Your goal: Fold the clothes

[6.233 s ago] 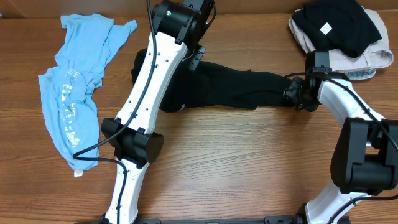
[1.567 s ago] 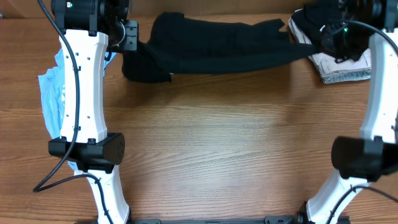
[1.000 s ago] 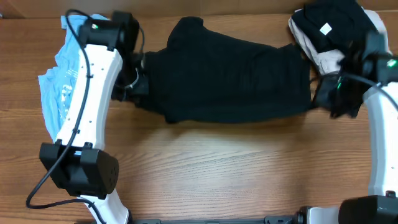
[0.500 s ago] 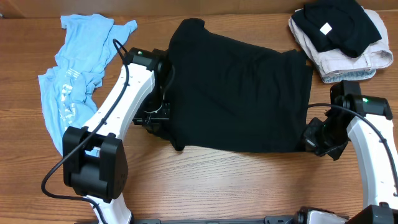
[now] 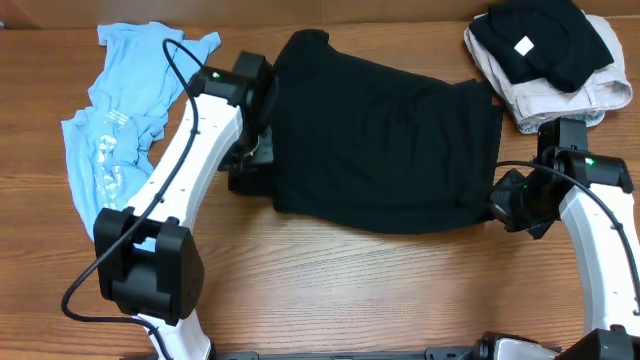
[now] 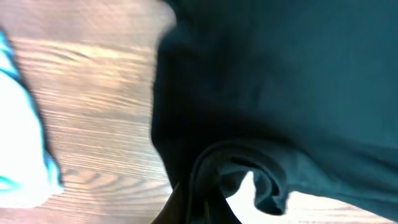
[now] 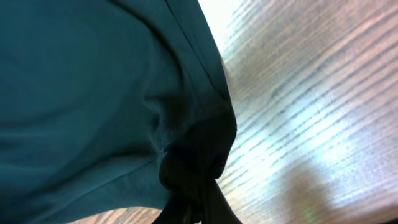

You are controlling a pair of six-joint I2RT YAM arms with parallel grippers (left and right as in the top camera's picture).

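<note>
At the far left of the wooden table [image 5: 350,300], the light-blue tee [image 5: 115,150] lies crumpled and stretched lengthwise with its white print facing up, apart from both grippers. Just to its right, the left gripper [image 5: 252,165] is raised well above the table at the left edge of the black shirt [image 5: 390,145]. The left wrist view shows its fingers pressed together on a gathered fold of the dark cloth, which bunches into a small loop right above them. The black shirt is spread across the middle of the table, mostly flat with light wrinkles. One sleeve reaches toward the far edge, and the near hem curves between the two grippers. At the shirt's near right corner, the right gripper [image 5: 503,200] pinches the fabric. In the right wrist view the cloth puckers where the closed fingers hold it, with bare wood showing beside it. In the far right corner rests a stack of folded clothes [image 5: 590,90], a black piece with a white tag on top of a beige one, near the shirt's far right corner.
</note>
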